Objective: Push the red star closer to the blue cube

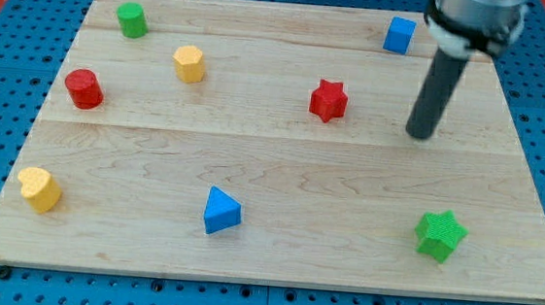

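The red star (328,100) lies on the wooden board, right of centre in the upper half. The blue cube (399,35) sits near the view's top edge, up and to the right of the star. My dark rod comes down from the top right; my tip (418,135) rests on the board to the right of the red star and slightly below it, well apart from it. The tip is below the blue cube and touches no block.
Wooden board (275,250) on a blue pegboard. Green cylinder (132,20) top left, yellow block (190,64), red cylinder (84,89) at left, yellow block (40,190) bottom left, blue triangular block (220,211) bottom centre, green star (440,234) bottom right.
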